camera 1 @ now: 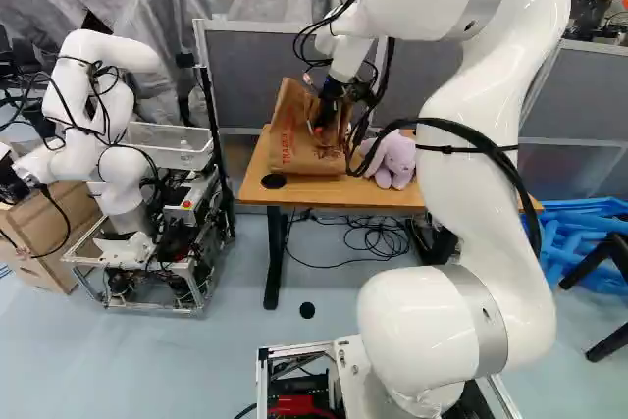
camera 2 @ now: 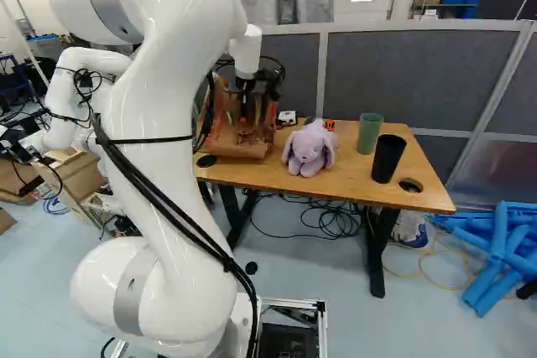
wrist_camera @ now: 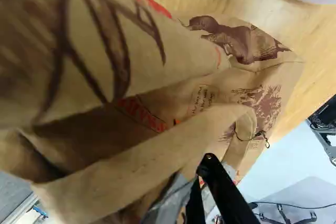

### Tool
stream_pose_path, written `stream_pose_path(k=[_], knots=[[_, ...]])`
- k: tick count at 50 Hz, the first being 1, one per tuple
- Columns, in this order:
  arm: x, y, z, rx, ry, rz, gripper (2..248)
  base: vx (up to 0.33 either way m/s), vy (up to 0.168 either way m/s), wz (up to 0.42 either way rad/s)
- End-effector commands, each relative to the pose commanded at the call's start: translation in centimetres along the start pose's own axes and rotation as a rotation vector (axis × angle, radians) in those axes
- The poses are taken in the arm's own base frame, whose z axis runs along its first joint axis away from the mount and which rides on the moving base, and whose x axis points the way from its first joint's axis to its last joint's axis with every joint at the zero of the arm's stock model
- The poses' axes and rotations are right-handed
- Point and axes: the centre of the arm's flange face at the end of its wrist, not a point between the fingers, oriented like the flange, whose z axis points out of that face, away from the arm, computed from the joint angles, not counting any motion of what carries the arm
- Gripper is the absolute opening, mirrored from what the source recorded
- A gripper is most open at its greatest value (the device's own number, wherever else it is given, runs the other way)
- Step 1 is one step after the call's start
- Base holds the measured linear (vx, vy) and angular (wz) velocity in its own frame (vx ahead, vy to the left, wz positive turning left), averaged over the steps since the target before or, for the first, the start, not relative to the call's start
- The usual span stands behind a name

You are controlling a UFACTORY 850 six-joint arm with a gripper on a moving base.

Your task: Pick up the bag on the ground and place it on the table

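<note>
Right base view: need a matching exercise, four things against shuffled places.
Things
1. paper bag
2. plush rabbit
3. green cup
4. blue tubes

Places
A. on the floor, right of the table
B. on the table, between the plush rabbit and the black cup
C. at the table's left end
D. on the table, between the paper bag and the green cup

Pairs: 1-C, 2-D, 3-B, 4-A
</note>
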Motion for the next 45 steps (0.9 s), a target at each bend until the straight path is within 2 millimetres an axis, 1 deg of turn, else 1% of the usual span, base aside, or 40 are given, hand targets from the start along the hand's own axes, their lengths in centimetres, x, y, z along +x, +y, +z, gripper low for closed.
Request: stream_pose_path(k=[4,5,9,10,14,15,19,20,25,26,30,31,45], knots=[[0.0,0.0,0.0,0.0,0.0,0.0,60,0.0,0.0,0.0],[0.0,0.0,0.0,0.0,0.0,0.0,94,0.0,0.0,0.0],[0.0,0.0,0.0,0.0,0.0,0.0,94,0.0,0.0,0.0],[0.0,0.0,0.0,0.0,0.0,0.0,129,0.0,0.0,0.0],[-0.1,0.0,-0.2,0.003,0.001,-0.001,129,0.0,0.0,0.0],[-0.1,0.0,-0.3,0.005,0.001,-0.001,166,0.0,0.0,0.0],[-0.2,0.0,-0.8,0.011,0.002,-0.003,166,0.0,0.0,0.0],[-0.3,0.0,-0.9,0.013,0.002,-0.004,203,0.0,0.0,0.0],[-0.4,-0.1,-1.6,0.023,0.004,-0.006,203,0.0,0.0,0.0],[-0.5,-0.1,-1.8,0.025,0.004,-0.007,239,0.0,0.0,0.0],[-0.6,-0.1,-2.3,0.033,0.006,-0.009,239,0.0,0.0,0.0],[-0.7,-0.1,-2.5,0.035,0.006,-0.01,247,0.0,0.0,0.0],[-1.2,-0.1,-4.5,0.065,0.012,-0.018,247,0.0,0.0,0.0]])
